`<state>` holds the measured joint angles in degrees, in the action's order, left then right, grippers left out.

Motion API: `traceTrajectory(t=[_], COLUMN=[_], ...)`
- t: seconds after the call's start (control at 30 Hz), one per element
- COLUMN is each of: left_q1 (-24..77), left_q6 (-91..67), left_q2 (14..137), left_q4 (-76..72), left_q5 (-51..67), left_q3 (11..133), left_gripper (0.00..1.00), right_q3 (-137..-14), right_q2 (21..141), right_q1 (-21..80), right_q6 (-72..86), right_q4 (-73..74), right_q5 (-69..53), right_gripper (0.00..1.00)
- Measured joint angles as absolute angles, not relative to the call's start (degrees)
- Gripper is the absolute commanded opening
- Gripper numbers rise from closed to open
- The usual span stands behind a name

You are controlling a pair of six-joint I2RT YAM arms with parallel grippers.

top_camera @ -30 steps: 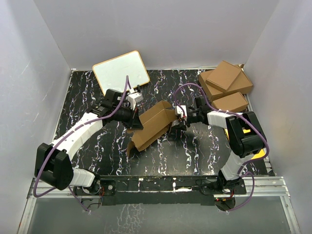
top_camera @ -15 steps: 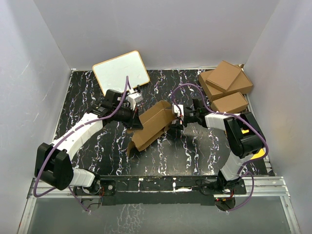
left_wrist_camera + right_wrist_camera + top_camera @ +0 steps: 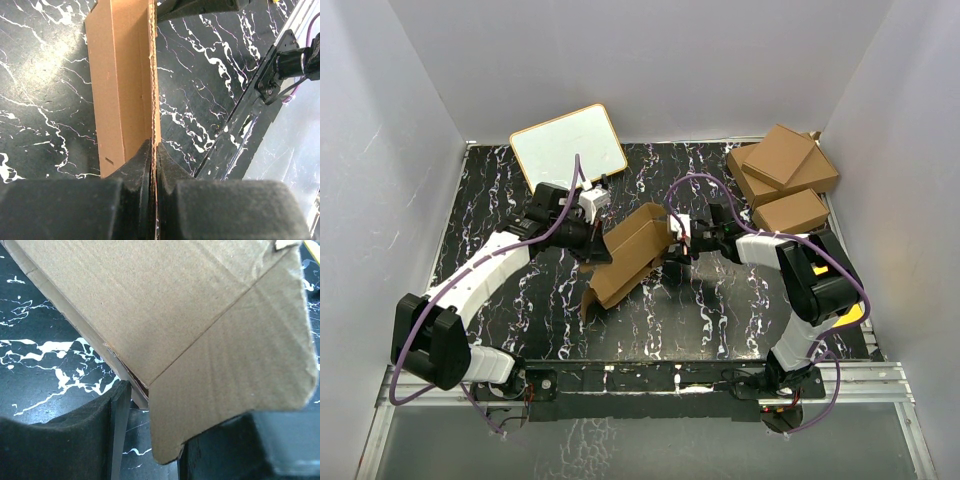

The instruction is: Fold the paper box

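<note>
Left gripper (image 3: 154,146) is clamped on a side wall of the paper box (image 3: 630,255), which is thereby steadied mid-table so that its end flap, straddled unpinched by the parted right gripper (image 3: 152,412), can be folded.

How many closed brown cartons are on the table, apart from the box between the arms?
3, all in the far right corner: a large carton, a smaller carton on top of it, and a front carton before them. More may hide behind.
</note>
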<state>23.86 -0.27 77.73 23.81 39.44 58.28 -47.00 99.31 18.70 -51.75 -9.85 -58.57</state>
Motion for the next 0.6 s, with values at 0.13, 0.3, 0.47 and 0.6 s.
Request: traceTrajectory(t=[0.13,0.3,0.47,0.6], left_q1=[23.16,21.76,20.16,18.98], left_q6=[-1.21,-2.61,-3.73,-4.43], left_q2=[77.67,77.67,77.67,77.67], left_q4=[23.53,22.98,22.63,22.26], left_q5=[39.68,41.01,42.74,44.07], left_q3=[58.28,58.26,58.13,57.87], left_gripper=[0.00,0.00,0.00,0.00], right_q3=[-47.00,-47.00,-47.03,-47.20], right_q2=[99.31,99.31,99.42,99.63], right_q1=[19.16,19.75,20.25,20.25], right_q6=[-50.72,-49.17,-47.24,-45.23], right_q4=[-10.83,-12.23,-13.47,-14.20], right_q5=[-57.52,-56.07,-55.18,-55.05], right_gripper=[0.41,0.39,0.36,0.33])
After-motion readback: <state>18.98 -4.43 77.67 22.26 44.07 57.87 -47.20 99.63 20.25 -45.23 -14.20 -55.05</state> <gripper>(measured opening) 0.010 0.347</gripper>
